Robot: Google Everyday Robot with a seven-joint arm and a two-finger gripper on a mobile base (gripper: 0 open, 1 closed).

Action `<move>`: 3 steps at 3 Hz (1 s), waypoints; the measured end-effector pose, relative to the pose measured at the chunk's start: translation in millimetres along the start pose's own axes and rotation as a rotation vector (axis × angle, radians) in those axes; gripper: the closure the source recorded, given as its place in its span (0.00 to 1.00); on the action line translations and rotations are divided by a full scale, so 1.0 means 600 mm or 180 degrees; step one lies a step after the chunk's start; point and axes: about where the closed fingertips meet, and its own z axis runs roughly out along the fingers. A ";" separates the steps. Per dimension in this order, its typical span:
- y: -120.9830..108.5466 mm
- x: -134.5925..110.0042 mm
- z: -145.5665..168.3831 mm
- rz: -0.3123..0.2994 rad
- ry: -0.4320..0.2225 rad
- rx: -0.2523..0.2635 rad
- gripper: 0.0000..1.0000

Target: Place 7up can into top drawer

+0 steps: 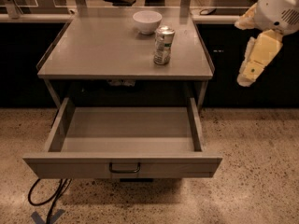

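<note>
7up can (164,45) upright, top drawer (84,168) open, pincer (247,74) right.

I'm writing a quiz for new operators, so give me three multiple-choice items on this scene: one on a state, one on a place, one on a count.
1. The top drawer is: A shut; B pulled open; C lifted out.
2. The 7up can stands: A on the tabletop; B in the drawer; C on the floor.
3. Besides the can, the tabletop holds: A nothing; B three bowls; C one white bowl.
Answers: 1 B, its inside shows; 2 A, upright near the white bowl; 3 C, a single bowl. The gripper hangs right of the tabletop, apart from the can.
</note>
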 end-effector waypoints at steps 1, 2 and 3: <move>-0.037 -0.010 -0.015 0.0004 -0.0110 0.0148 0.00; -0.042 -0.013 -0.013 0.0001 -0.0128 0.0173 0.00; -0.044 -0.023 0.005 0.0016 -0.0461 0.0078 0.00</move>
